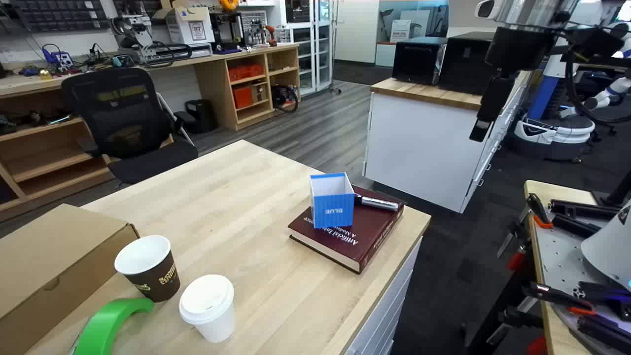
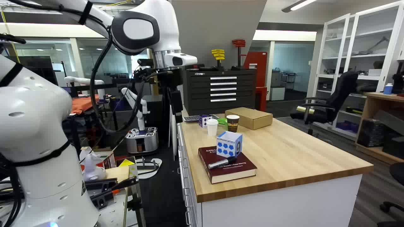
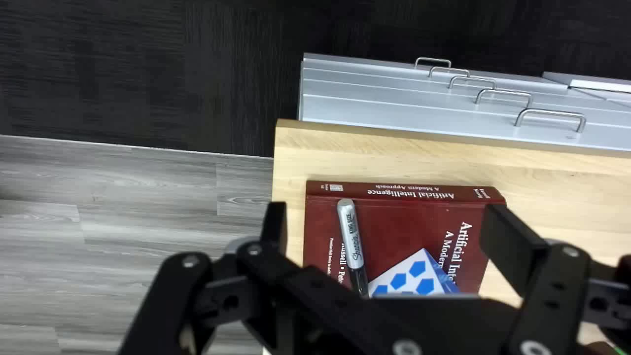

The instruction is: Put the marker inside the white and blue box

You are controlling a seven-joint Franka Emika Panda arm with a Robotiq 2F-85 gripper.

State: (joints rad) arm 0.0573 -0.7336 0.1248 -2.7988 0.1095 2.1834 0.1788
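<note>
- My gripper [image 3: 386, 217] has its jaws wide apart; in the wrist view I see the black fingers [image 3: 274, 226] at 9 and 3 o'clock, the maroon book [image 3: 404, 222] between them.
- In an exterior view the gripper [image 2: 178, 119] hangs well apart from the book, near 11 o'clock of it.
- The marker [image 3: 353, 246] lies flat on the book's cover. In my wrist view its silver end points just short of 12 o'clock, its dark end just short of 6.
- The white and blue box [image 1: 333, 212] stands upright on the same cover, its top gaping. In an exterior view I read BLUE upside down on its side.
- The marker is just beside the box, at 10 o'clock of it in the wrist view; I cannot tell whether the dark end touches the box.
- The book rests near a corner of the wooden tabletop [image 3: 394, 158]; my wrist view puts that corner between 10 and 11 o'clock.
- In an exterior view, a white lidded cup [image 1: 208, 310] and a brown cup [image 1: 155, 278] stand toward 8 o'clock of the book.
- There, a brown cardboard box [image 1: 54, 251] lies at 9 o'clock, and a curved green thing [image 1: 106, 326] just beside the brown cup, at its 7 o'clock.
</note>
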